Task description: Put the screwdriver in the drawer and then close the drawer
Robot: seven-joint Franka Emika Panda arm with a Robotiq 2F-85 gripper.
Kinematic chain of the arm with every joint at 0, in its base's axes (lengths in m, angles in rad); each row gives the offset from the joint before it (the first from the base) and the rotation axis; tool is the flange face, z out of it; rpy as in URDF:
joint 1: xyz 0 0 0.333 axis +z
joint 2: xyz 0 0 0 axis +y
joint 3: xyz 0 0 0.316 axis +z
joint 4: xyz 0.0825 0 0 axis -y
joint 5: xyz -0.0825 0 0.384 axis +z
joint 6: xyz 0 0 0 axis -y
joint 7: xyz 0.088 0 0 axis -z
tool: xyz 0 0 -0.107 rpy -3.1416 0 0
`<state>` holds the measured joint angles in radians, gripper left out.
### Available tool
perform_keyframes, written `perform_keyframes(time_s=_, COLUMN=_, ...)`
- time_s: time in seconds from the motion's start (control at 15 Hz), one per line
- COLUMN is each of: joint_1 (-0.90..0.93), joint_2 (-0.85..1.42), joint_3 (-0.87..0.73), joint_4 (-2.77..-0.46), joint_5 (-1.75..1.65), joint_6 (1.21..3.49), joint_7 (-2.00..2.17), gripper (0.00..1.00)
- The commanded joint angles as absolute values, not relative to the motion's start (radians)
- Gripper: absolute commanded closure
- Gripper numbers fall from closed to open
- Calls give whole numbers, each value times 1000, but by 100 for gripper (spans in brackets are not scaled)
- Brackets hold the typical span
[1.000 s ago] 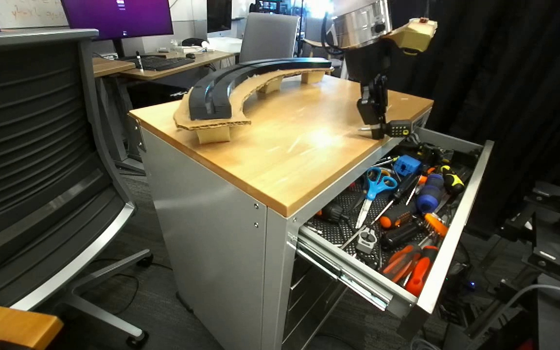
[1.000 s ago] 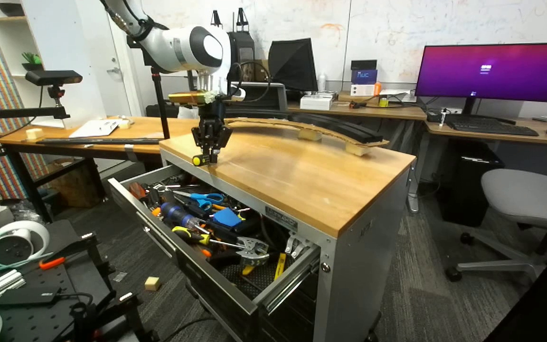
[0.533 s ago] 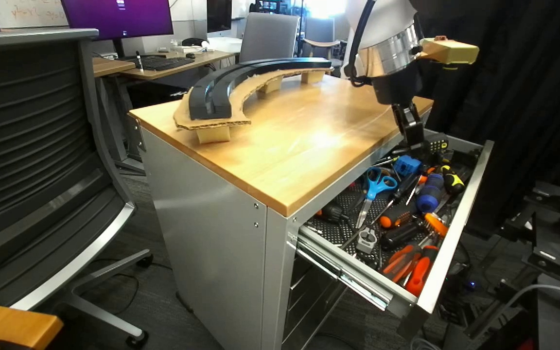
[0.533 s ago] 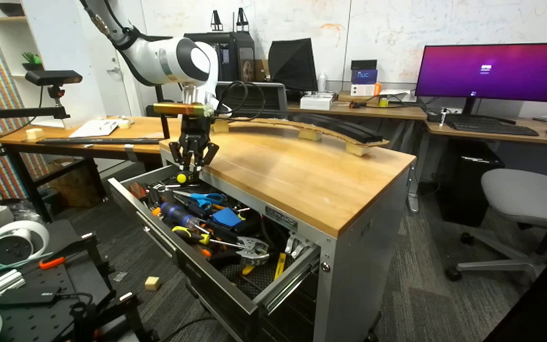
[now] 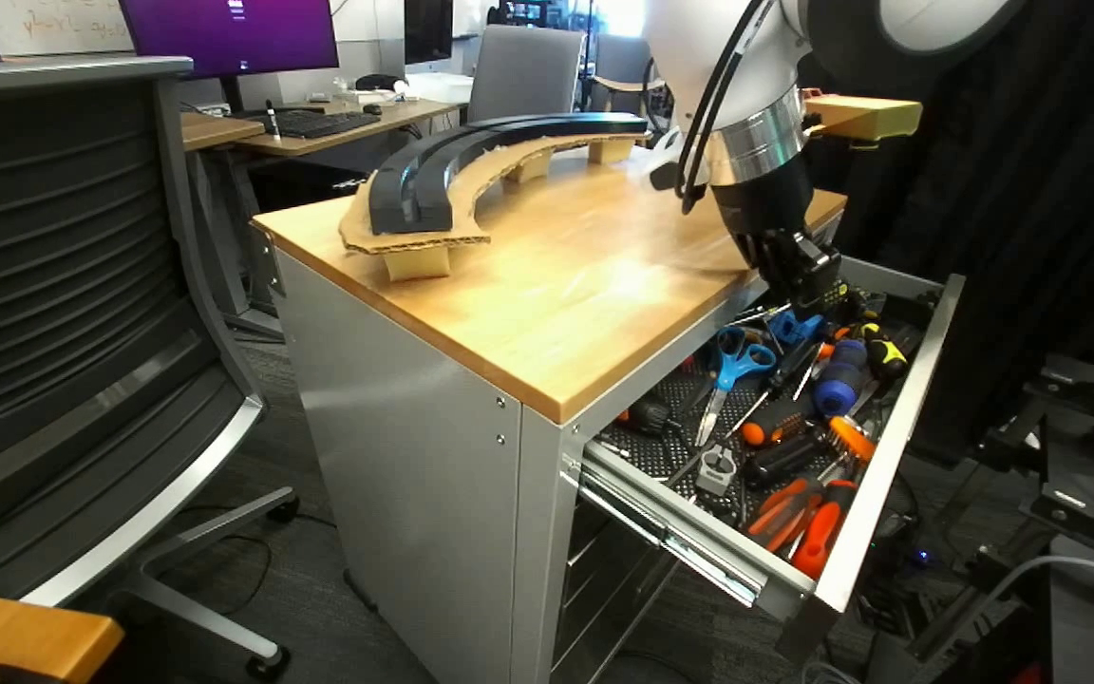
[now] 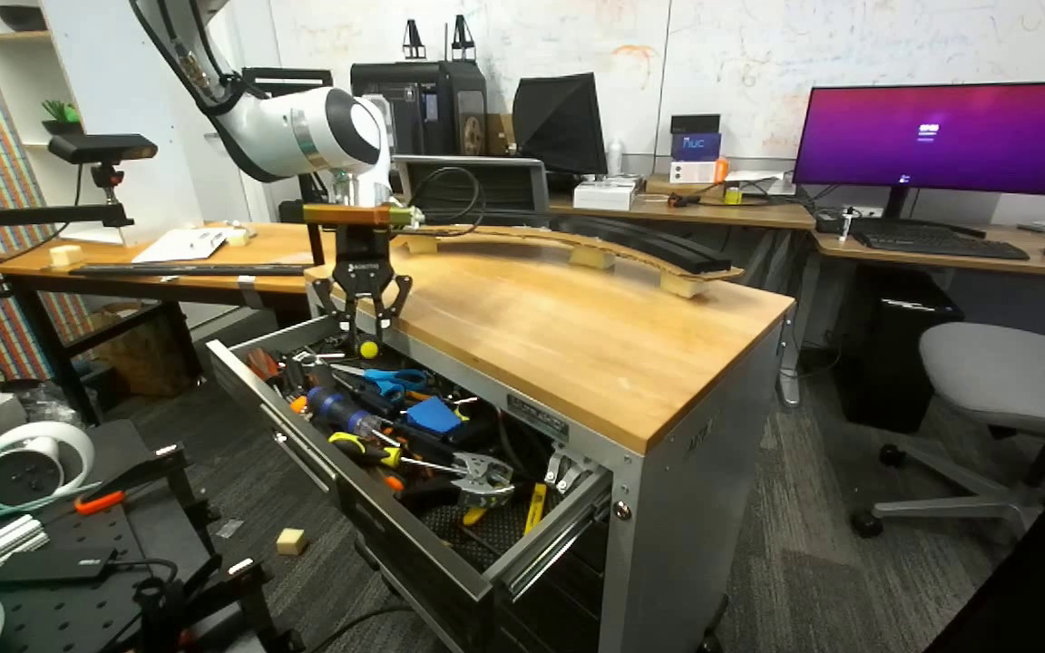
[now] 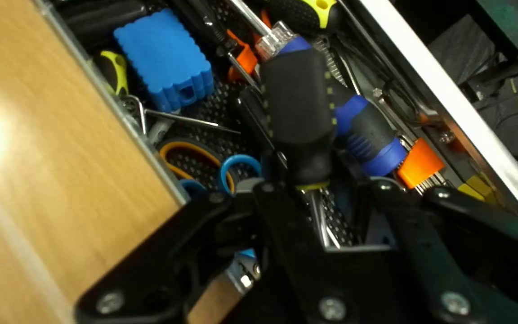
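Note:
The drawer stands pulled out, full of tools; its front rim shows in both exterior views [image 5: 894, 446] [image 6: 350, 485] and in the wrist view [image 7: 459, 87]. My gripper [image 6: 366, 325] is low over the drawer's contents, beside the cabinet's front edge; it also shows in an exterior view [image 5: 808, 296]. Its fingers stand apart. The stubby black screwdriver [image 7: 298, 99] is between and just below the fingertips, its yellow end [image 6: 368, 349] towards the camera. In the wrist view a gap shows right of its shaft. Whether it rests on the tools I cannot tell.
A wooden cabinet top [image 5: 594, 285] carries a black curved track [image 5: 414, 195] on cardboard. Blue scissors [image 5: 737, 359], a blue block [image 7: 164, 58] and a blue-and-black handled tool [image 7: 371, 135] lie in the drawer. A cart [image 6: 78, 544] stands before the drawer.
The gripper has moved off the wooden top and down over the drawer with the screwdriver. Its fingers have spread since half a second ago, and the screwdriver's yellow end sits slightly lower, between the tips.

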<state>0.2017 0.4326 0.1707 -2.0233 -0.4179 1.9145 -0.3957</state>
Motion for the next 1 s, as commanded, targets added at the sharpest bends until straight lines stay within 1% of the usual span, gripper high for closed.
perform_keyframes(time_s=0.0, joint_1=183, joint_2=425, joint_3=187, joint_4=-2011, joint_5=-466, joint_6=1910, joint_7=-548, gripper=34)
perform_keyframes(time_s=0.2, joint_1=148, joint_2=379, joint_3=175, joint_4=-2067, joint_5=-428, joint_6=1859, joint_7=-585, gripper=10)
perform_keyframes(time_s=0.27, joint_1=135, joint_2=363, joint_3=168, joint_4=-2097, joint_5=-419, joint_6=1846, joint_7=-576, gripper=3)
perform_keyframes(time_s=0.33, joint_1=123, joint_2=349, joint_3=155, joint_4=-2131, joint_5=-413, joint_6=1836, joint_7=-531, gripper=0)
perform_keyframes(time_s=0.6, joint_1=73, joint_2=350, joint_3=96, joint_4=-2237, joint_5=-407, joint_6=1861, joint_7=-359, gripper=0)
perform_keyframes(time_s=0.87, joint_1=54, joint_2=375, joint_3=77, joint_4=-2238, joint_5=-326, joint_6=1876, joint_7=-201, gripper=0)
perform_keyframes(time_s=0.93, joint_1=59, joint_2=373, joint_3=79, joint_4=-2236, joint_5=-303, joint_6=1894, joint_7=-156, gripper=25)
